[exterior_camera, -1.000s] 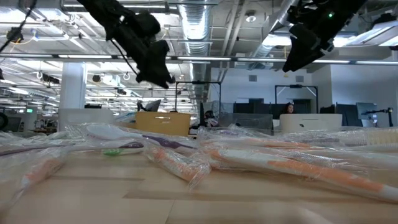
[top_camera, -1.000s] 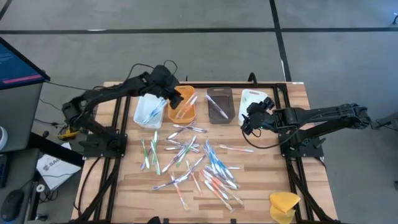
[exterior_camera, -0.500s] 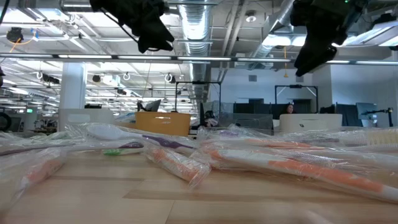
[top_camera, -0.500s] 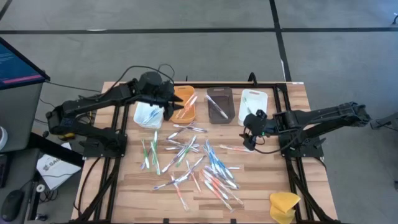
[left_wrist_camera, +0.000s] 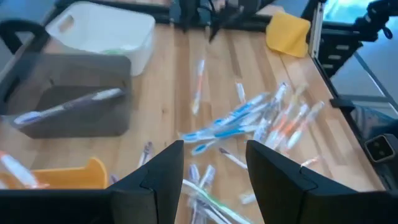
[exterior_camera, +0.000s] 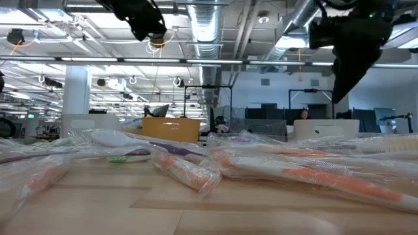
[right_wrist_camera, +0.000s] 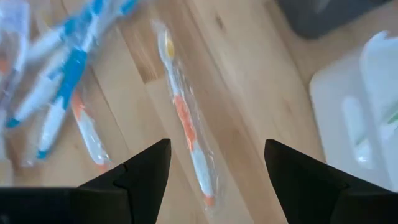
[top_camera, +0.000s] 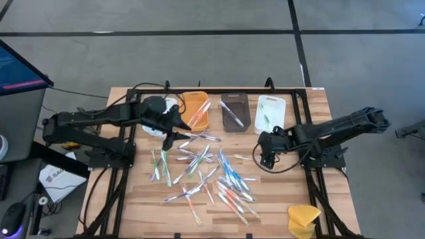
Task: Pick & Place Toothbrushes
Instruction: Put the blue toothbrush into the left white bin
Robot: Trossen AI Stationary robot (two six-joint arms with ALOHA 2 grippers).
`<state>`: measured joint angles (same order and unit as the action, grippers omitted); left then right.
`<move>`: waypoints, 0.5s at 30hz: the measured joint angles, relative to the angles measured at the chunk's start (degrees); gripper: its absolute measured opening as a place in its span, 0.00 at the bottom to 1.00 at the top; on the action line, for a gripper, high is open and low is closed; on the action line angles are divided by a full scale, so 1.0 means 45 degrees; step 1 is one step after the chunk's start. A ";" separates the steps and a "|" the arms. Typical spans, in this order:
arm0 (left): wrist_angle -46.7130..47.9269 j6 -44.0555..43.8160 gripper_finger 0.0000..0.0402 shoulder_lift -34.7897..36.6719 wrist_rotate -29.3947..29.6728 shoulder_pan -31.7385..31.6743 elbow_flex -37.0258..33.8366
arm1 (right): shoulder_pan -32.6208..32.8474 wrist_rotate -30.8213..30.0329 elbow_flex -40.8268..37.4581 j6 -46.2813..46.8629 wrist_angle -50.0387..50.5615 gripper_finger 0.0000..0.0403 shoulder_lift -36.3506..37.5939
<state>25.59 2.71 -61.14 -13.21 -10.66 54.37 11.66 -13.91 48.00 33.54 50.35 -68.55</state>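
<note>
Toothbrushes (top_camera: 206,169) all over the middle of the table (top_camera: 279,199), both pincers empty.

Most are wrapped and lie loose in a scattered heap; a few already sit in the trays along the far edge: the orange tray (top_camera: 196,109), the grey tray (top_camera: 234,111) and the white tray (top_camera: 270,111). One orange toothbrush (right_wrist_camera: 185,127) lies alone just beside the right pincer (top_camera: 264,156), which hovers over it with fingers wide apart. The left pincer (top_camera: 170,127) hangs at the heap's far-left edge by the orange tray, fingers parted, holding nothing. A yellow lump (top_camera: 303,218) sits at the table's corner.
</note>
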 joint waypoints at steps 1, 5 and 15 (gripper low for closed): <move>-0.0072 -0.0040 0.42 0.0379 0.0014 0.0008 -0.0317 | 0.0004 0.0090 -0.0004 0.0001 0.0001 0.63 -0.0227; -0.0828 -0.0368 0.42 0.2007 0.0039 0.0010 -0.1814 | -0.0010 0.0260 -0.0016 -0.0006 -0.0210 0.63 -0.1385; -0.4559 -0.0381 0.42 0.4514 0.0024 0.0010 -0.4660 | -0.0034 0.0783 0.0179 -0.0341 -0.1712 0.63 -0.3683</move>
<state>5.08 1.00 -40.82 -13.10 -10.61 33.40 11.51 -10.39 48.81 32.00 42.65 -85.13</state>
